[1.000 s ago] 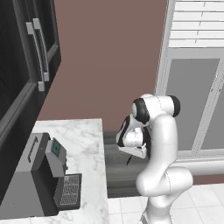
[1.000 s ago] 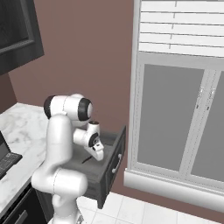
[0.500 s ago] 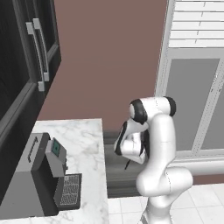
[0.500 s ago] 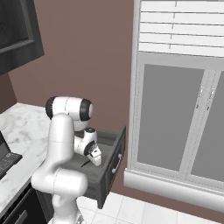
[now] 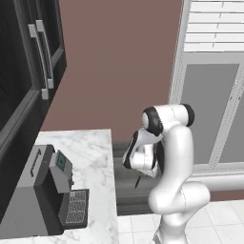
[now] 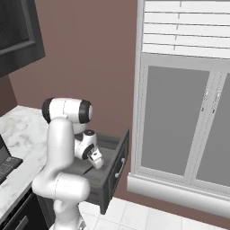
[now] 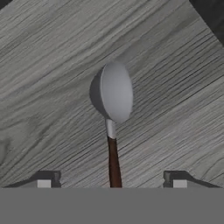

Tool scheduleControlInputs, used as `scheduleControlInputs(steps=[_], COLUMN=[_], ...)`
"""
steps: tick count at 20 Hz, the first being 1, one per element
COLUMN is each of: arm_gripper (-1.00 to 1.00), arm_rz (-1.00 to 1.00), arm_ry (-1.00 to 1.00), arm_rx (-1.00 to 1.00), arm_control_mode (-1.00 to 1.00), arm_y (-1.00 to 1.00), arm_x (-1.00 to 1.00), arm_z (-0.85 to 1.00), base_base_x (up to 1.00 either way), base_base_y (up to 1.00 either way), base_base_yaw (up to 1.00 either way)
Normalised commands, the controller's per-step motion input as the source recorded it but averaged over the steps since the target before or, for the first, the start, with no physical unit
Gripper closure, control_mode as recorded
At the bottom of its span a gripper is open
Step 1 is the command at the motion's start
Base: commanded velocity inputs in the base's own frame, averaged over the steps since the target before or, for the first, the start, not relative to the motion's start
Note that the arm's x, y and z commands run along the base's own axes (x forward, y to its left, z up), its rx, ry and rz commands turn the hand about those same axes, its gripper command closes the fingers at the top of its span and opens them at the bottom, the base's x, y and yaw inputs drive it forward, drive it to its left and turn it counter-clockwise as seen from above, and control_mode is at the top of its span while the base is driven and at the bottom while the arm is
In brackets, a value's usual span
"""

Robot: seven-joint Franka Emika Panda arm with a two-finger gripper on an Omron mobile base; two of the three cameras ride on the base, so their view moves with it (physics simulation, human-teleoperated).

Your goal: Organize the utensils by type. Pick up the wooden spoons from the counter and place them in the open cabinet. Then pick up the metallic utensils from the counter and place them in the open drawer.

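Releasing metal spoon into the drawer

Hand view: claw (image 7: 112,183) stands wide, tips well apart on either side of the spoon (image 7: 114,94) handle, touching nothing that I can see. Spoon has a grey oval bowl and dark reddish-brown handle; it sits over the grey wood-grain floor of the drawer (image 7: 48,65), handle running back between the tips. Whether it rests flat or is mid-drop — cannot tell.

Base views: claw (image 6: 95,158) hangs low inside the open drawer (image 6: 117,158), just off the end of the bench (image 5: 93,152). A thin dark utensil (image 5: 137,181) shows below the hand there.

Judgement: drop step is nearly done. To finish well — keep the tips spread, lift straight up along the handle line so neither tip drags it, and clear the drawer front before swinging away.
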Motion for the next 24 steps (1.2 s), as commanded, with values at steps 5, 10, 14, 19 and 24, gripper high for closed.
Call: scheduleControlInputs(steps=[5, 10, 14, 19, 24], arm_gripper=[-1.0, -1.0, -1.0, -1.0, -1.0], arm_rz=[0.07, 0.19, 0.31, 0.31, 0.24], arm_ry=[-0.15, -0.16, -0.18, -0.08, 0.0], arm_rx=[0.0, 0.0, 0.0, 0.0, 0.0], arm_control_mode=[-1.0, -1.0, -1.0, -1.0, -1.0], arm_y=[0.0, -0.06, -0.04, -0.03, -0.08], arm_x=[-0.1, -0.32, -0.39, -0.21, -0.14], arm_z=[0.64, 0.67, 0.74, 0.87, 0.91], base_base_x=[0.0, 0.0, 0.0, 0.0, 0.0], base_base_y=[0.0, 0.0, 0.0, 0.0, 0.0], base_base_yaw=[0.0, 0.0, 0.0, 0.0, 0.0])
